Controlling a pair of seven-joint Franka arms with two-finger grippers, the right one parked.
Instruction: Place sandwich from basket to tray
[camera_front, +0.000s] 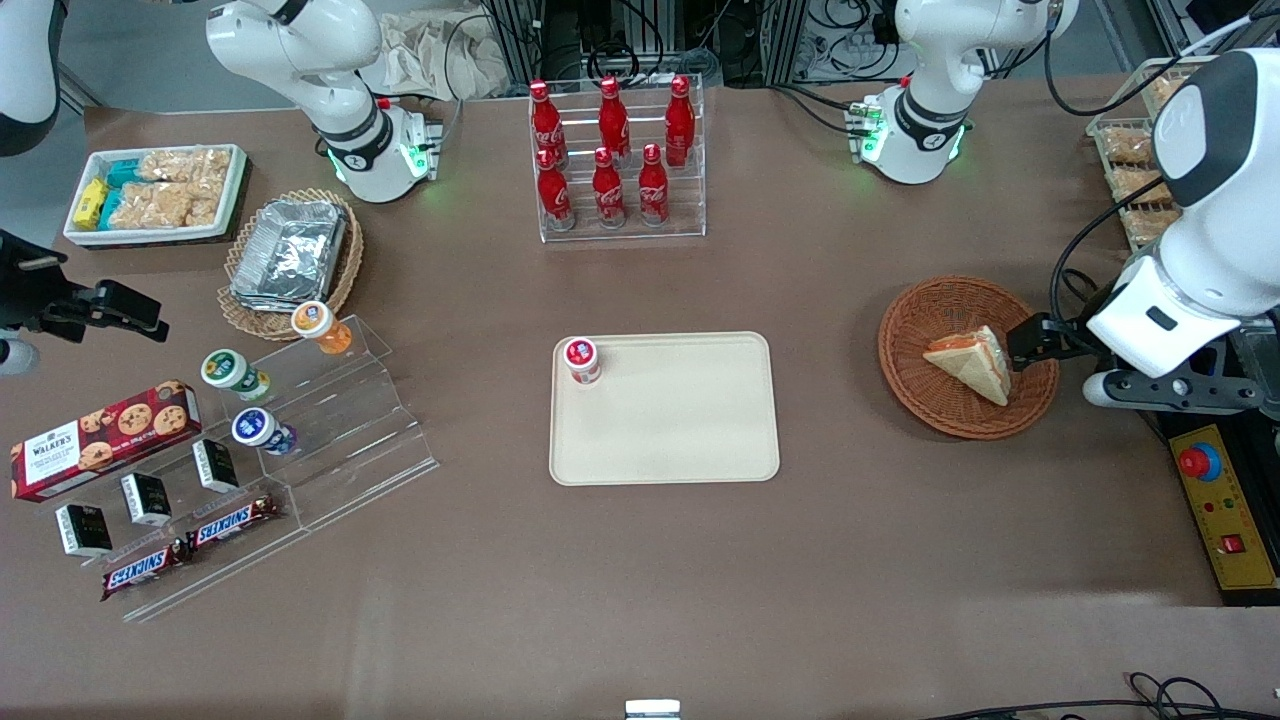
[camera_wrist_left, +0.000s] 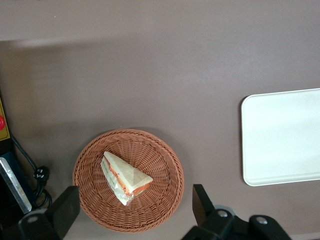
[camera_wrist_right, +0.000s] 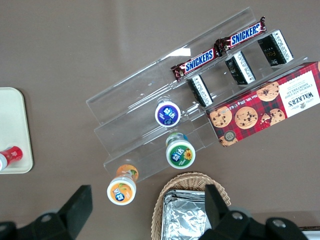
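One sandwich (camera_wrist_left: 125, 177) lies in the basket (camera_wrist_left: 165, 155) under the spread-fingered end effector (camera_wrist_left: 135, 212).

The basket (camera_front: 968, 358) is woven wicker, reddish-brown and bumpy. The sandwich (camera_front: 971, 363) in it looks like soft white bread — a bit of clear shiny wrap shows at one corner. The tray (camera_front: 664, 408) is smooth cream plastic with a dull shine. The table (camera_front: 640, 580) is plain brown with a slight sheen. The gripper (camera_wrist_left: 135, 212), above the basket with its fingers wide apart, is black and matt — like hard plastic.
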